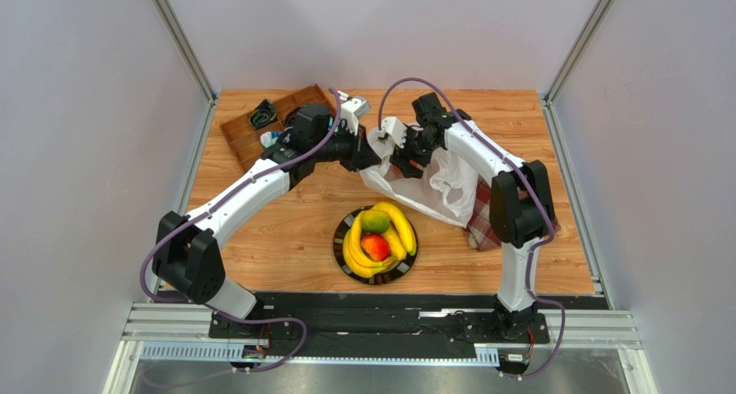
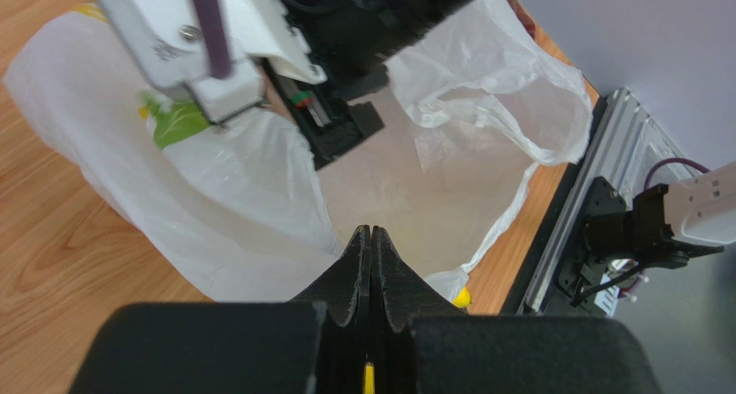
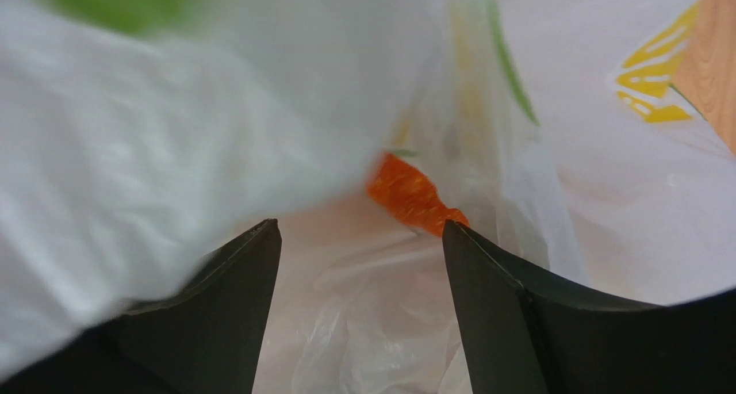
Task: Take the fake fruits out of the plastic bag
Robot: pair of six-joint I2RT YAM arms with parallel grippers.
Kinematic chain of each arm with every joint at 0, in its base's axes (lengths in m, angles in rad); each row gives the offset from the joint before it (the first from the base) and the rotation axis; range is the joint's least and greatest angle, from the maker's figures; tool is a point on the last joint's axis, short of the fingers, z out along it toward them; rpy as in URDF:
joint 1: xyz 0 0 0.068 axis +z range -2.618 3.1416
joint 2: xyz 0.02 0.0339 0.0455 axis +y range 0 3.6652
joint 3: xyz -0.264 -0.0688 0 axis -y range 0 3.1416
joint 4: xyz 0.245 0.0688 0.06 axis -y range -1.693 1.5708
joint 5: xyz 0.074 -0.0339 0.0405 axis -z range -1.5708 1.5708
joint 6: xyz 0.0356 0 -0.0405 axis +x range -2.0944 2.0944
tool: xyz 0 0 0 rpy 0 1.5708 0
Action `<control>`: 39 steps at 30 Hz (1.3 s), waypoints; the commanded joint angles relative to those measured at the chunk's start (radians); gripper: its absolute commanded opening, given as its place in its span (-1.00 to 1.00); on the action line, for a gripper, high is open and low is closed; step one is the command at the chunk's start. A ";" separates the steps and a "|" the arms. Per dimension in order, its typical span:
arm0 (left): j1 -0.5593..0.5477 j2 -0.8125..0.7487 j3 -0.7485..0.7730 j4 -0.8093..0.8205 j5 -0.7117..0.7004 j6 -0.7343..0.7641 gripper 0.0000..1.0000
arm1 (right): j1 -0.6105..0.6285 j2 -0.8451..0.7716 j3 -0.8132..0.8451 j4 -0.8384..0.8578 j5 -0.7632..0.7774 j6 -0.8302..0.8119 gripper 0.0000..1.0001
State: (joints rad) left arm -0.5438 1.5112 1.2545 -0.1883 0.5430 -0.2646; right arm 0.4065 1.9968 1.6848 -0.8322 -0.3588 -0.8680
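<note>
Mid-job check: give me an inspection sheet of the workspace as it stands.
Surface: wooden table.
Job's things: plastic bag behind the plate; bananas, green fruit, red fruit on black plate; orange item, likely fruit, inside bag.
Clutter: red plaid cloth under bag; wooden tray holding small items.
Grippers: left gripper jaws shut on bag edge; right gripper jaws open inside bag.
Cables: purple cables looped along both arms.
Surroundings: grey walls, metal frame posts.

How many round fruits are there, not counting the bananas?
3. A green fruit and a red fruit sit on the black plate among bananas; an orange fruit shows through the plastic bag. More may be hidden inside.
</note>
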 commanded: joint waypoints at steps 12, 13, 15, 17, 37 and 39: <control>-0.039 0.061 0.083 0.004 0.118 0.051 -1.00 | -0.014 0.407 0.478 -0.016 0.103 0.152 0.64; -0.044 0.060 0.080 0.004 0.115 0.051 -1.00 | -0.015 0.419 0.489 -0.010 0.106 0.149 0.64; -0.053 0.058 0.069 0.003 0.101 0.048 -1.00 | -0.012 0.450 0.519 0.005 0.110 0.146 0.61; -0.056 0.058 0.068 0.001 0.101 0.053 -1.00 | -0.015 0.454 0.527 0.001 0.087 0.126 0.34; 0.030 0.148 0.209 0.055 0.017 -0.018 -1.00 | -0.107 -0.157 0.151 0.041 -0.133 0.345 -0.12; 0.044 0.156 0.218 0.058 0.018 -0.028 -1.00 | -0.106 -0.193 0.142 0.010 -0.163 0.394 -0.13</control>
State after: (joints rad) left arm -0.5266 1.6543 1.4189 -0.1799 0.5652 -0.2520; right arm 0.2825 1.9236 1.8454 -0.7971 -0.3992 -0.5903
